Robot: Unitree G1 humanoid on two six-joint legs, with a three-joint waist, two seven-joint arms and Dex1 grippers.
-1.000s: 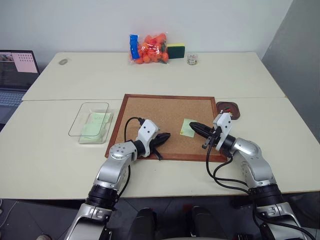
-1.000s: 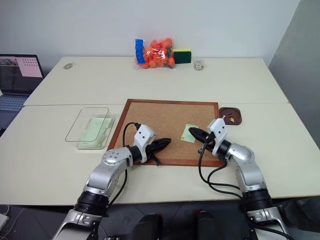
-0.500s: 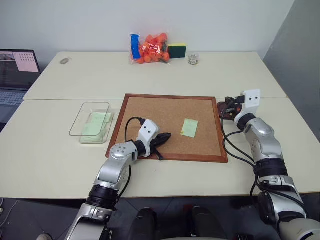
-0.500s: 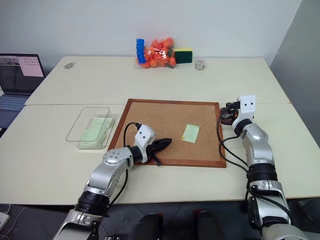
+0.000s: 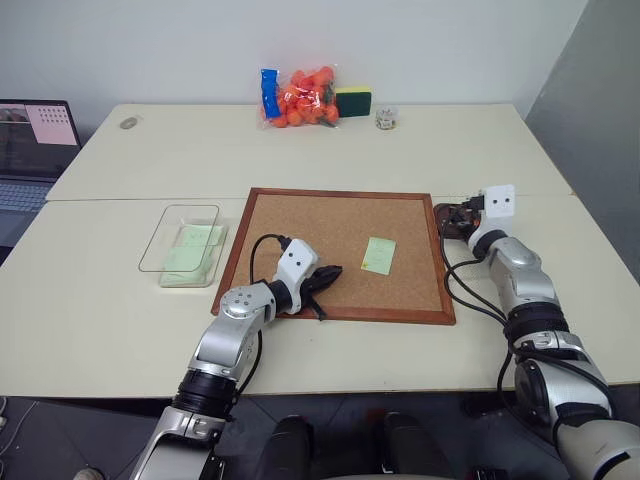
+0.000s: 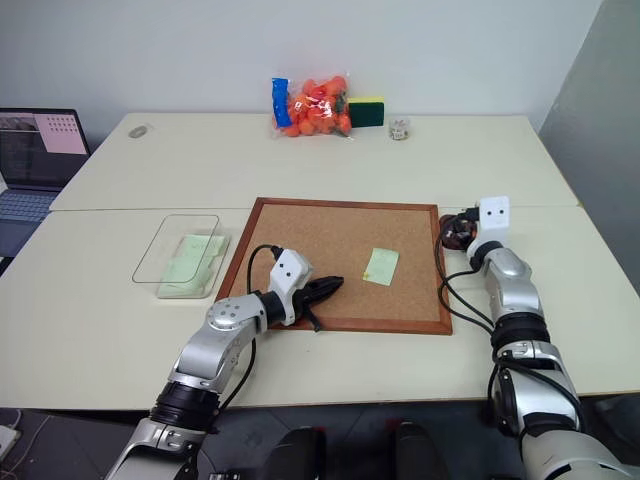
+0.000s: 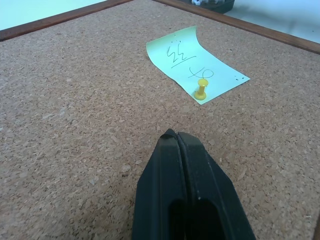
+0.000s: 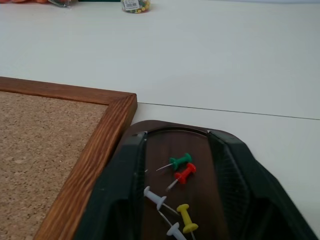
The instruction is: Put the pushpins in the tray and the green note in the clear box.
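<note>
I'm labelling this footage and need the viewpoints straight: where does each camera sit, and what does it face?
Left and right eye views: on the head, looking forward and down over both arms at the corkboard, clear box and table.
Left wrist view: along the left gripper, jaws shut, toward the green note held by a yellow pushpin.
Right wrist view: along the right gripper, jaws open, over the tray of pushpins.
Shared: the eye and left wrist views show the note; both wrist views show the corkboard.

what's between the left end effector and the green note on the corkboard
Only bare cork. In the left wrist view, nothing lies between the shut left end effector and the green note, which a yellow pushpin pins to the corkboard.
</note>
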